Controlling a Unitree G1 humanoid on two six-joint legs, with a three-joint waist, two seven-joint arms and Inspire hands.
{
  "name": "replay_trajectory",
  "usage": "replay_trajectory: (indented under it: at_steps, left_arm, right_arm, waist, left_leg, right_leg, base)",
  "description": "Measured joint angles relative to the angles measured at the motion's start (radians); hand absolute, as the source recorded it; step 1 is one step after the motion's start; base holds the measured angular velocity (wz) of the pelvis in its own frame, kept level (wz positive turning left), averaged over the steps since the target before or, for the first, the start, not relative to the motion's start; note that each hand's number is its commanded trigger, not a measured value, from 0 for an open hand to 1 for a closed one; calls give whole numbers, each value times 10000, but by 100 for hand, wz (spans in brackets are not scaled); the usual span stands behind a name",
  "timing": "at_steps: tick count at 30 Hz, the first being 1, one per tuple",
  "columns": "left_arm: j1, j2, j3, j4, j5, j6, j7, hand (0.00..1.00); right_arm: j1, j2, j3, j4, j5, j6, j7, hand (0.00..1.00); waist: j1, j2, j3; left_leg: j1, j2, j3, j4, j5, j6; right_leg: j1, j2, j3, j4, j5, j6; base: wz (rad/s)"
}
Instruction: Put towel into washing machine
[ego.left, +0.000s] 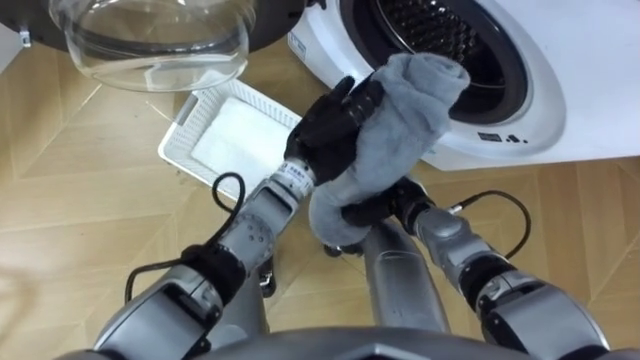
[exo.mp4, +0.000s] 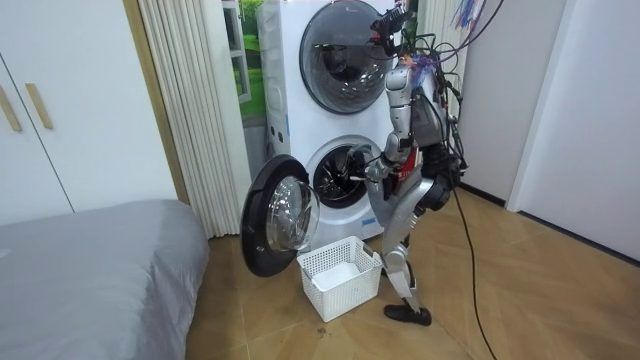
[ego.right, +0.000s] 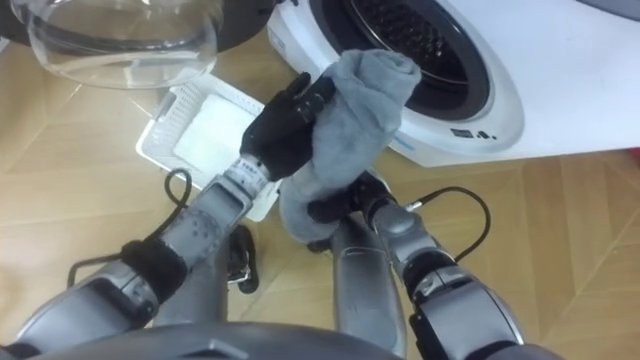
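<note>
One grey towel (ego.left: 400, 130) at frame centre; two hands on it, the left hand (ego.left: 330, 125) and the right hand (ego.left: 368, 210); one white basket (ego.left: 180, 125) at upper left; in the room view, two stacked machines, the upper machine (exo.mp4: 345, 45) and the lower washing machine (ego.left: 580, 80); one open round door (exo.mp4: 275, 215); one bed (exo.mp4: 90, 270) at lower left.

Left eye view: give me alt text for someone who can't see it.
A grey towel is held before the open drum of a white washing machine, the left robot hand gripping its side and the right robot hand its lower end. A white basket sits on the wooden floor at left.
</note>
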Motion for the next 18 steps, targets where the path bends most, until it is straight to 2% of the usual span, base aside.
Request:
replay_trajectory:
  at_steps: [1, 2, 3, 6, 10, 13, 15, 18]
  left_arm:
    - [58, 20, 1, 0, -34, -1, -109, 100]
    - [82, 24, -1, 0, -78, 4, -158, 39]
    - [133, 25, 0, 0, -118, 14, -200, 0]
    - [323, 35, -1, -1, -125, 86, -338, 0]
    - [716, 124, 39, -34, -366, 171, -367, 0]
    - [941, 352, 582, 631, -332, 490, -400, 0]
    - [964, 476, 903, 1059, -294, 496, -325, 0]
    - [1062, 629, 1495, 1808, 51, 507, 36, 0]
  right_arm:
    - [38, 7, 0, -42, 1, 0, -71, 100]
    - [52, 8, -1, -56, 5, 0, -99, 100]
    - [60, 9, -6, -61, 2, 0, -175, 100]
    - [231, -20, -103, -121, 32, -2, -355, 100]
    - [349, -81, -102, -134, 11, 5, -569, 100]
    - [460, -106, -304, -123, -5, 14, -735, 100]
    - [460, -160, -468, -101, 89, 16, -783, 100]
    - [494, -334, -703, -64, 112, 53, -867, 100]
  waist:
    - [8, 2, -1]
    - [11, 2, -1]
    - [35, 6, -3]
    - [263, 29, -17]
    - [530, 124, -73]
    - [796, 210, -77]
    - [871, 274, -67]
    - [1284, 454, -75]
  left_leg:
    - [8, 1, 0, -6, 0, -1]
    - [11, 0, 0, -17, 2, -3]
    - [13, 2, 0, -37, 7, -13]
    - [39, 8, 3, -183, 44, -63]
    - [92, 1, 2, -329, 88, -102]
    - [244, -11, -28, -475, 117, -133]
    - [225, -19, -48, -502, 136, -128]
    - [211, -3, -50, -533, 144, -129]
  right_leg:
    - [0, -15, 6, -1, 1, -1]
    - [0, -17, 6, -4, 1, -1]
    - [0, -9, 8, -28, 4, -5]
    - [15, 46, 22, -179, 73, -18]
    - [45, 61, 4, -283, 74, -20]
    - [200, 73, -17, -354, 71, -24]
    - [190, 58, -48, -396, 71, -24]
    - [188, 72, -90, -441, 74, -29]
  base:
    - [0]
    - [0]
    - [0]
    - [-5]
    - [0]
    - [1]
    - [5]
    - [0]
